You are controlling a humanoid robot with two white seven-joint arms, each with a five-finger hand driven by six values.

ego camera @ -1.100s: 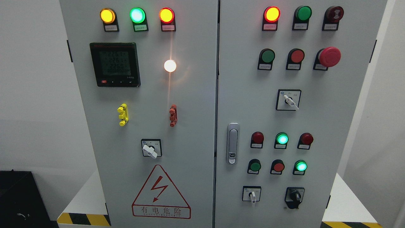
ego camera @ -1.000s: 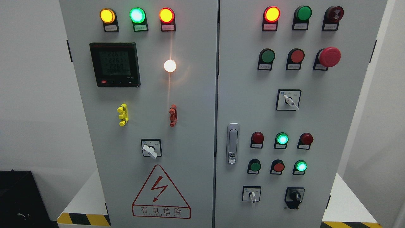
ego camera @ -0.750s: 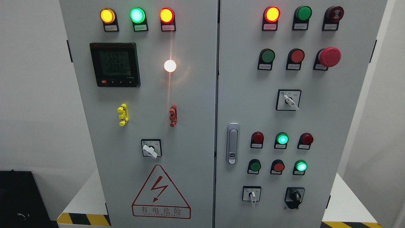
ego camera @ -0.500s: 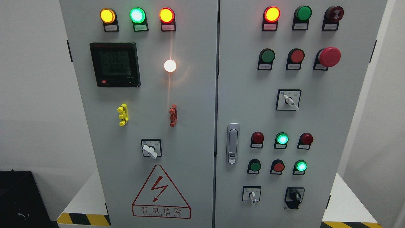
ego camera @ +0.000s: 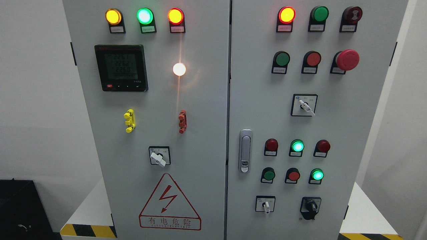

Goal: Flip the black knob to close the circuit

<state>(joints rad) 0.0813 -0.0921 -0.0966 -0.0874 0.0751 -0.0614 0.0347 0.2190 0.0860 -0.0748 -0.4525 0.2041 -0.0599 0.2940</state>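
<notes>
The black knob point(ego camera: 311, 207) sits on a black plate at the lower right of the right door of a grey electrical cabinet point(ego camera: 206, 110). Its pointer stands about upright, leaning slightly. Neither of my hands nor arms shows in the head view.
White-handled selector switches sit next to the knob point(ego camera: 266, 206), higher on the right door point(ego camera: 306, 106) and on the left door point(ego camera: 158, 158). A red mushroom stop button point(ego camera: 347, 59), lit lamps, a door handle point(ego camera: 245, 150) and a meter point(ego camera: 121, 68) are on the panel. A black box point(ego camera: 18, 210) stands lower left.
Only the digits on the meter flicker. Nothing else has moved.
</notes>
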